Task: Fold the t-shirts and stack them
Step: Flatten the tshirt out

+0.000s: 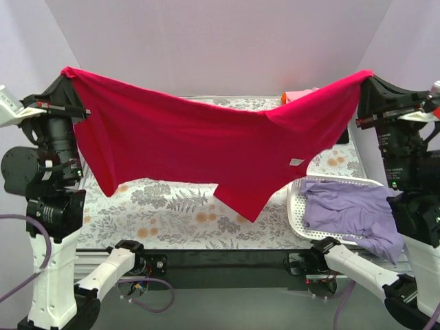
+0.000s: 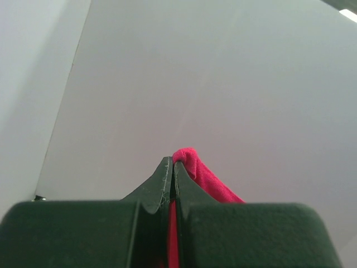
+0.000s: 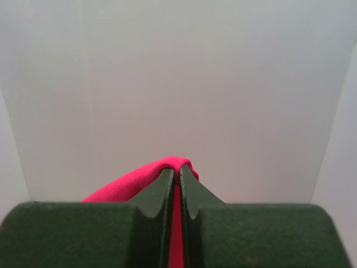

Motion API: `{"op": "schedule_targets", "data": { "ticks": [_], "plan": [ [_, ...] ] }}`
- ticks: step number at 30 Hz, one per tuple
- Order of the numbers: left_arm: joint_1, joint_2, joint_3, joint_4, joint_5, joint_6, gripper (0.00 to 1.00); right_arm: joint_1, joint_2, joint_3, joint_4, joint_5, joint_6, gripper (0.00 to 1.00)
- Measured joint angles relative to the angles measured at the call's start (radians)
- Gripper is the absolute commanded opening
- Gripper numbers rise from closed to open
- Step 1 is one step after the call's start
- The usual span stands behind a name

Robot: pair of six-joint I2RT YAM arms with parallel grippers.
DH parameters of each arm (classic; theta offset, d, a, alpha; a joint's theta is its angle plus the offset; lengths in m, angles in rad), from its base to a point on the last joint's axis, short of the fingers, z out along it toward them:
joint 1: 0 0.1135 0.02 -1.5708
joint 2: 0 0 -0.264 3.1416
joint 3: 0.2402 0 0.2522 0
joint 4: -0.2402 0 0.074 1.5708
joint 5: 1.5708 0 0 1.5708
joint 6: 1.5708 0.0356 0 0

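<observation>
Both arms are holding the crimson t-shirt (image 1: 206, 144) stretched in the air above the bench (image 1: 172, 220), the left pincer (image 1: 69, 73) and right pincer (image 1: 366, 74) each pinching tight on an edge, seemingly letting it hang flat for folding.

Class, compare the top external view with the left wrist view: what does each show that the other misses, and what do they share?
Only the top external view: the whole red t-shirt stretched in the air between both grippers, the right gripper, the lavender t-shirt draped in the white basket, and the patterned table. Only the left wrist view: the jaws seen close, shut on a fold of cloth that pokes past their tips. Both: the left gripper holding the red t-shirt.
</observation>
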Motion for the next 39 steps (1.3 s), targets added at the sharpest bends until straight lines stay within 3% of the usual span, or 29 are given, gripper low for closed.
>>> {"op": "schedule_targets", "data": {
  "ticks": [5,15,20,27,32,39],
  "plan": [
    [0.000,-0.049,-0.054,-0.016,0.060,-0.040,0.00,0.000,-0.044,-0.041,-0.003,-0.040,0.035,0.01],
    [0.000,-0.063,-0.328,-0.169,0.191,-0.125,0.00,0.000,-0.097,-0.306,-0.124,-0.151,0.148,0.01],
    [0.000,-0.099,-0.502,-0.172,0.213,-0.160,0.00,0.000,-0.144,-0.385,-0.124,-0.166,0.184,0.01],
    [0.008,0.127,-0.657,-0.121,0.216,-0.205,0.00,0.000,-0.138,-0.553,-0.076,-0.053,0.198,0.01],
    [0.087,0.261,-0.725,-0.084,0.175,-0.232,0.21,0.000,-0.108,-0.682,-0.064,0.043,0.199,0.01],
    [0.159,0.376,-0.731,-0.046,0.038,-0.276,0.28,0.000,-0.063,-0.739,-0.014,0.109,0.205,0.01]
  ]
}}
